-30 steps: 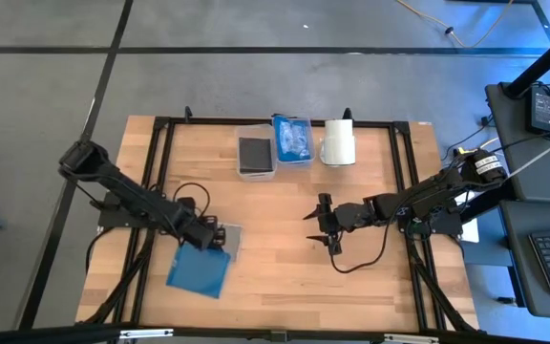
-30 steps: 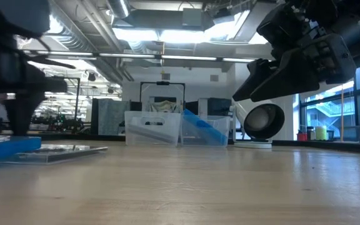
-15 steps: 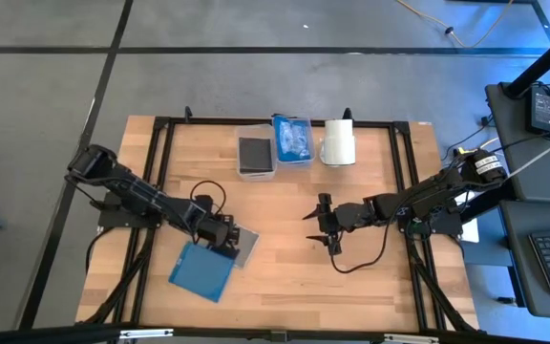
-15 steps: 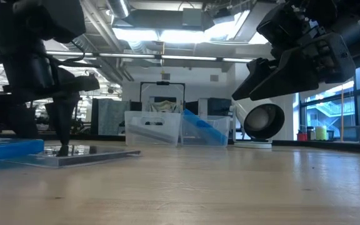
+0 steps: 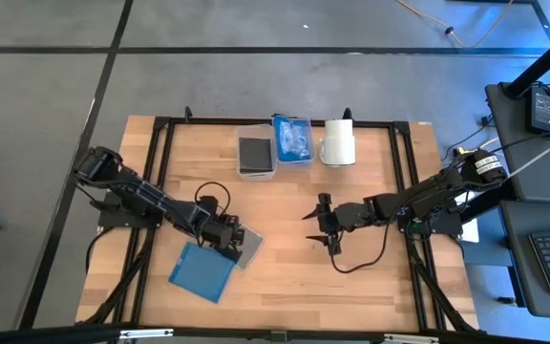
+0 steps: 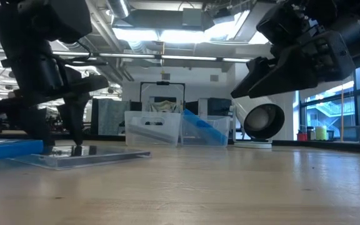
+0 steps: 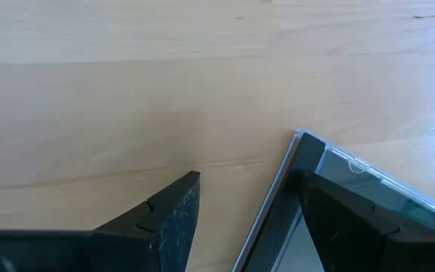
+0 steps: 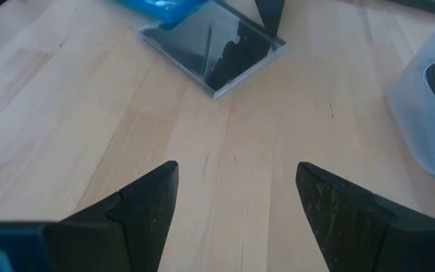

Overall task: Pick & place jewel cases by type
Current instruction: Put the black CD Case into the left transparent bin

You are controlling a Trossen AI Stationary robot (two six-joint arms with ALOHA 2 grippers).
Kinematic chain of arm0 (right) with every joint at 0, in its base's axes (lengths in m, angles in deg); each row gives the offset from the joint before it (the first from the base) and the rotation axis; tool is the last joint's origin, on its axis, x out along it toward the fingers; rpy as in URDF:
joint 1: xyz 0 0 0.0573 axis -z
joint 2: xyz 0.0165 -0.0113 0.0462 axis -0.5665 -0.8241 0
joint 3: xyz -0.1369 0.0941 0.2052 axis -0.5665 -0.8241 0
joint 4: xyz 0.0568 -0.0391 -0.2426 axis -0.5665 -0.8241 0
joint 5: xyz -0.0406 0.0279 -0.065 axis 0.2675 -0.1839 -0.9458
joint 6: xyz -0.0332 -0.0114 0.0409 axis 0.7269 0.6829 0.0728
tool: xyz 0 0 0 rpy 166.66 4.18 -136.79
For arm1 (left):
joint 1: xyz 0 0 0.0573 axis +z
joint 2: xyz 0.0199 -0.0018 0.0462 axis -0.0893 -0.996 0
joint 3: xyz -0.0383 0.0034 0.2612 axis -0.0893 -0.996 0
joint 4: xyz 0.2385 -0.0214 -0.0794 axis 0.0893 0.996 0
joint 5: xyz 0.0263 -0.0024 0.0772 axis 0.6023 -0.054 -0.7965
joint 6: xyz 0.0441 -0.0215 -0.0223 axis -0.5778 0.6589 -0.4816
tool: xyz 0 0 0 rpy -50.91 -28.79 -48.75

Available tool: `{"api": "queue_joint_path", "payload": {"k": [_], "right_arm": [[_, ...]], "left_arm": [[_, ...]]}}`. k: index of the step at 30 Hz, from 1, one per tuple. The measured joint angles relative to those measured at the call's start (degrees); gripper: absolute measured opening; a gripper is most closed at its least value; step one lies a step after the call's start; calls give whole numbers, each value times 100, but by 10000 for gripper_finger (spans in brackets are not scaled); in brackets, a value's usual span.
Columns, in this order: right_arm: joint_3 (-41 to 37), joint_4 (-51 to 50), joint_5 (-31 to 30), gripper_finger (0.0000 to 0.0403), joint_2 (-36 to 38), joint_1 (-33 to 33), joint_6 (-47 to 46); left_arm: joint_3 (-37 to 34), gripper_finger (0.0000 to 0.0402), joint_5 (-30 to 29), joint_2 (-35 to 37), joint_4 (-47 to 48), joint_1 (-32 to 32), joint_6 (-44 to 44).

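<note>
A dark grey/clear jewel case (image 5: 244, 247) lies flat on the wood, one corner beside a translucent blue case (image 5: 201, 271) that also lies flat. My left gripper (image 5: 223, 232) is open and low over the grey case's left part. In the left wrist view one finger (image 7: 353, 219) is over the case and the other (image 7: 165, 219) is off its edge, over bare wood. My right gripper (image 5: 324, 225) hovers open at mid-table, well right of the cases, touching nothing. The grey case (image 8: 214, 45) shows ahead of it in the right wrist view. My left gripper comes from above, pointing down, with its fingers apart. One fingertip (image 6: 77, 149) stands on the grey case's top face (image 6: 89, 152) near its edge (image 7: 282, 193). The other finger is beside that edge, off the case. The case lies flat on the table.
At the far edge stand two clear bins: one (image 5: 256, 158) holds a dark case, the other (image 5: 292, 140) holds blue cases. A white roll (image 5: 338, 143) lies right of them. A black cable (image 5: 366, 260) loops below the right arm. Bare wood lies between the grippers.
My left gripper has moved toward the table's right and come down onto the grey case. The grey case has slid right, out from beside the blue case, and turned to lie diagonally. The blue case has stayed nearly in place.
</note>
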Motion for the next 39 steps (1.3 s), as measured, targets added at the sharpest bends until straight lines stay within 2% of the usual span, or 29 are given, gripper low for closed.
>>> {"api": "queue_joint_path", "payload": {"k": [4, 8, 18, 25, 30, 33, 39], "right_arm": [[0, 157, 290, 273, -2, 1, 0], [2, 718, 607, 273, -152, -2, 2], [221, 2316, 835, 273, -1265, -77, 112], [1354, 1961, 864, 273, -2280, -82, 108], [2175, 1070, 689, 273, -2936, -80, 109], [2587, 827, 477, 273, -3294, -70, 101], [3019, 760, 482, 273, -3684, -68, 150]], "left_arm": [[105, 219, -147, -27, -79, 20, -221], [107, 219, -456, -47, -438, 29, -412], [145, 218, -885, -403, -756, 13, -1065], [137, 219, -825, -415, -765, 10, -2152], [124, 219, -971, -423, -943, -1, -2666], [119, 217, -1099, -433, -1045, -2, -2783], [115, 218, -1520, -433, -1144, -6, -2786]]}}
